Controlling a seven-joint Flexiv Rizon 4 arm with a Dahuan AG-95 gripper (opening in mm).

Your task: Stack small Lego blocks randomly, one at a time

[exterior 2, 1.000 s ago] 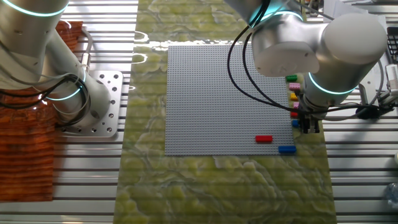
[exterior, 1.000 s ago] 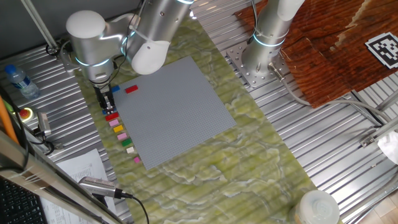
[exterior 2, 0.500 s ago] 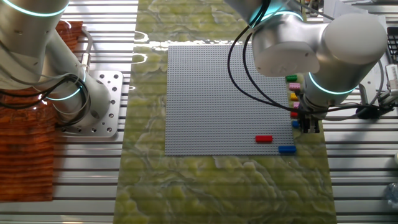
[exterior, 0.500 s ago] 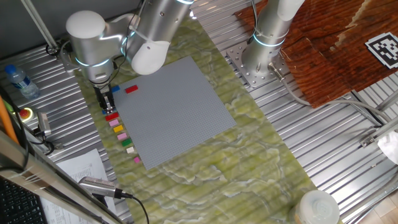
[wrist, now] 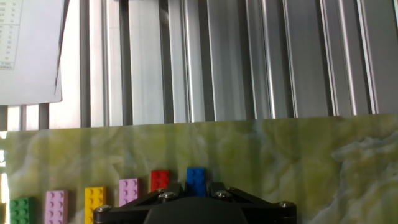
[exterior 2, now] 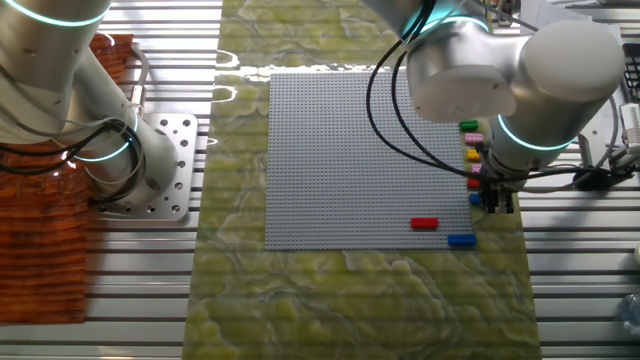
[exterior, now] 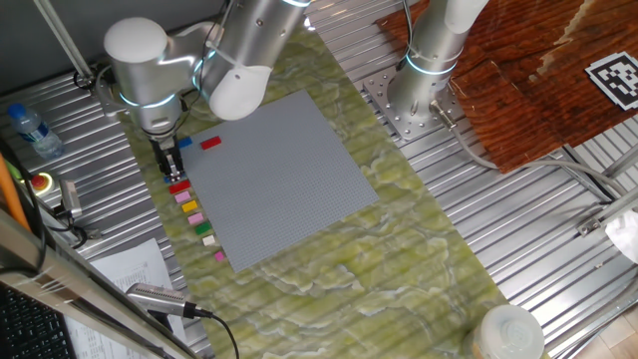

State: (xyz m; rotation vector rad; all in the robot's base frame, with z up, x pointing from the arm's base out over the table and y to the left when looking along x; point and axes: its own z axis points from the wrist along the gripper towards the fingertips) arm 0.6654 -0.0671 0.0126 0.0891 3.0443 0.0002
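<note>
My gripper stands low over a row of small Lego blocks on the green mat, just off the grey baseplate. Its jaws sit tight against both sides of a blue block. Beside that block in the row lie a red, a pink, a yellow, another pink and a green block. In the fixed views the gripper is at the row's end. A loose red block lies on the baseplate and a loose blue block on its corner.
A second arm's base stands beyond the baseplate. A water bottle, a red button and paper sheets lie on the ribbed metal table beside the mat. An orange cloth lies at the far side.
</note>
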